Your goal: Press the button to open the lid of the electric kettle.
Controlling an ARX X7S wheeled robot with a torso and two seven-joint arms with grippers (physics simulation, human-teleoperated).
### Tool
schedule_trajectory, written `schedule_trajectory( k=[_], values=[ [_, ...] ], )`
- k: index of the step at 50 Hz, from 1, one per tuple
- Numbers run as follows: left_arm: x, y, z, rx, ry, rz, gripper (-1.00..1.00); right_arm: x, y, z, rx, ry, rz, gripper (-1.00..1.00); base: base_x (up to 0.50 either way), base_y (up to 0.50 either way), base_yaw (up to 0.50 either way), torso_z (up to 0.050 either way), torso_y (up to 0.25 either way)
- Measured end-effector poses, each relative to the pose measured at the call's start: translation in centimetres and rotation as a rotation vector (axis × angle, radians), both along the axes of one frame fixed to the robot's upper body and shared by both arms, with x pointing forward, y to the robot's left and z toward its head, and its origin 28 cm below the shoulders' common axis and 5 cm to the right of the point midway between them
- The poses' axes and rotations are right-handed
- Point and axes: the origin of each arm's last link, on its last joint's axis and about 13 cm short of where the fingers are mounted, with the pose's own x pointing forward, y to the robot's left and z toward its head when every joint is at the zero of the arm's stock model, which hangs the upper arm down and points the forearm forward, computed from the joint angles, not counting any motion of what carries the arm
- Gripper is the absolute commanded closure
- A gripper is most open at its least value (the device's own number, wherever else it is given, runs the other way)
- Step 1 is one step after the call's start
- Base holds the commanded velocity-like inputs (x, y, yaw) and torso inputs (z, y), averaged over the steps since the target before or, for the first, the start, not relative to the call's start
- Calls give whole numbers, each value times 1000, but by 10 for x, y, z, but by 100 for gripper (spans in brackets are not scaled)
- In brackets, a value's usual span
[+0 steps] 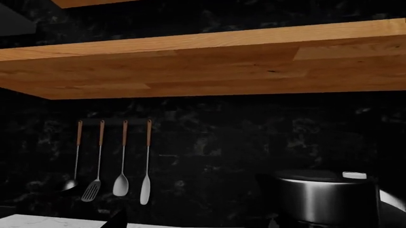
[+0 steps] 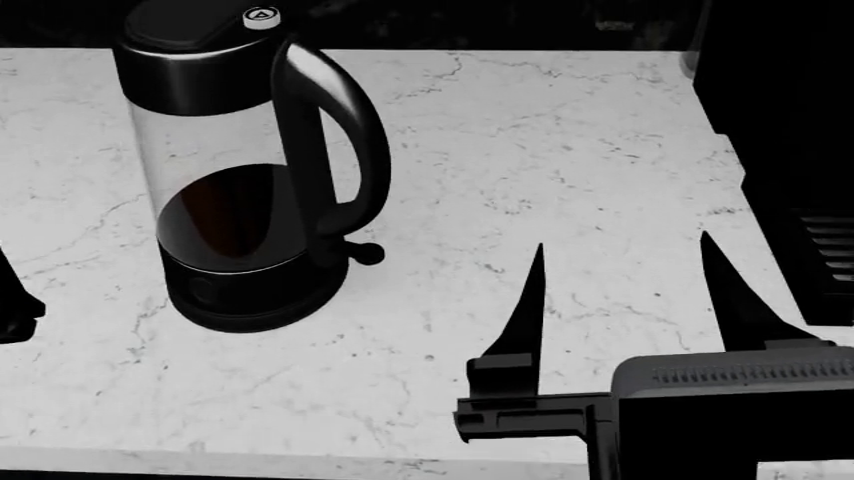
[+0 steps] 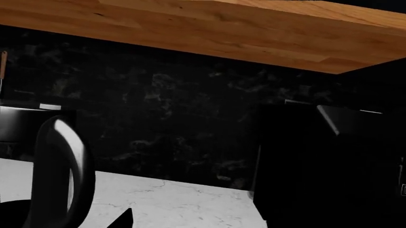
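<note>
Looking down from the head, we see the white marbled tabletop [image 2: 574, 160] carrying the electric kettle [image 2: 234, 190] at its left part, glass body upright on a black base, curved handle facing right. A black boxy machine [image 2: 787, 130] stands at the right edge. Our right pincer [image 2: 625, 290] hovers low over the tabletop, well apart from the kettle, its two pointed fingers spread wide with nothing between them. Our left pincer [image 2: 14, 300] barely shows at the left edge; we cannot tell its state. The lid [image 2: 187, 22] sits closed, with the button [image 2: 260, 16] just beside it above the handle.
</note>
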Motion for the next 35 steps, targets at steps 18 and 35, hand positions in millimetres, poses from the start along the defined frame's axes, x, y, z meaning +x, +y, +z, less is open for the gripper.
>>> schedule_trajectory(
  k=[18,35],
  values=[
    [1,9,4,-71,24,4,-100,-1,0,1,17,6,17,-100,325,113,0,0,0],
    [-1,14,8,-119,39,-2,-100,-2,1,1,34,7,37,-100,309,48,0,0,0]
  ],
)
